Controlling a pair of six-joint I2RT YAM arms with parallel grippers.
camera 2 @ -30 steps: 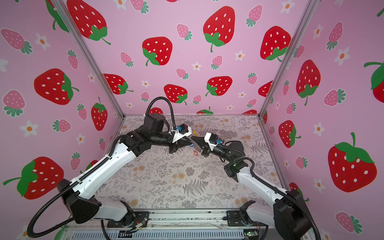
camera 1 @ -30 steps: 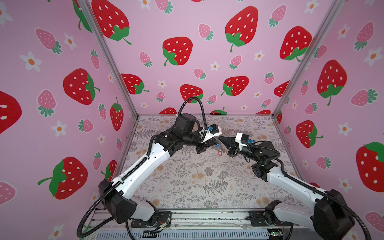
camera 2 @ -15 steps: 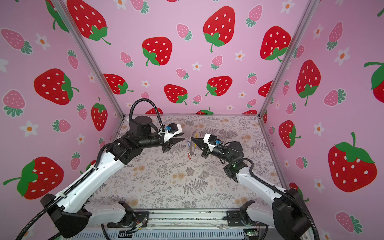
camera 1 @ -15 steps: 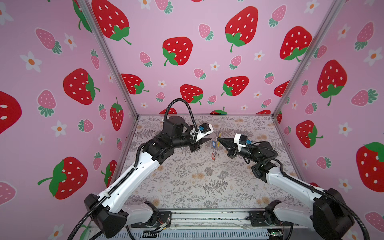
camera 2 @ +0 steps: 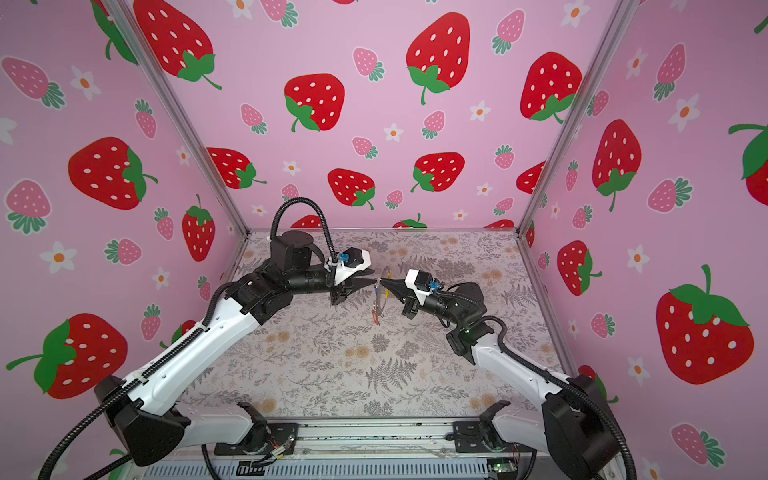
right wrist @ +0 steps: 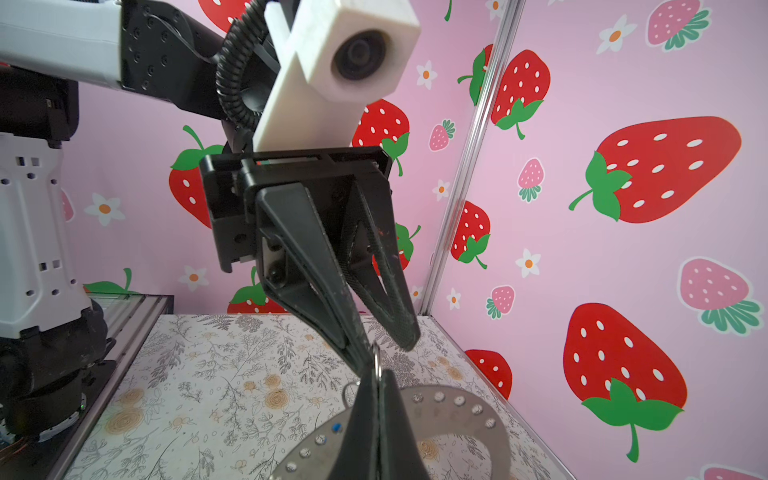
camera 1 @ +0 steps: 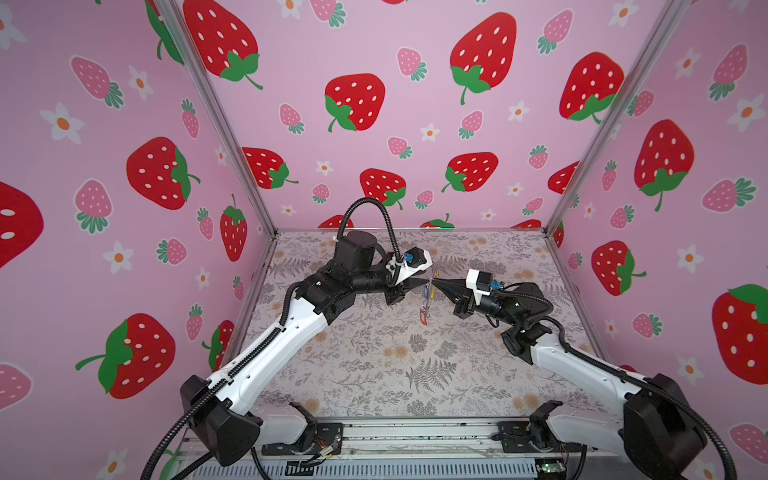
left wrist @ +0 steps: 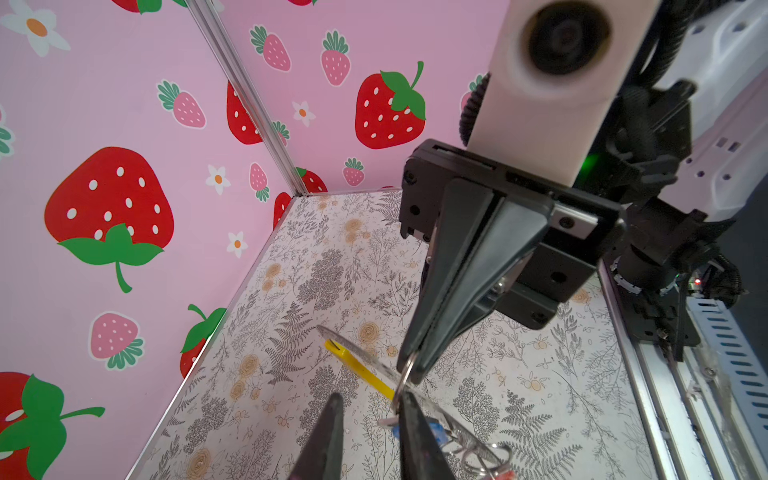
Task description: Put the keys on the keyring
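Above the table [camera 1: 374, 365], my two grippers meet tip to tip: the right gripper [camera 1: 434, 282] clenched on the one keyring [right wrist: 457, 404], the left gripper [camera 1: 422, 285] with jaws slightly parted beside it. Two tags hang below, the red tag [camera 1: 423, 318] lowest in both top views; the left wrist view shows the blue tag [left wrist: 436, 432] and yellow segment [left wrist: 358, 365], the right wrist only a studded grey band.
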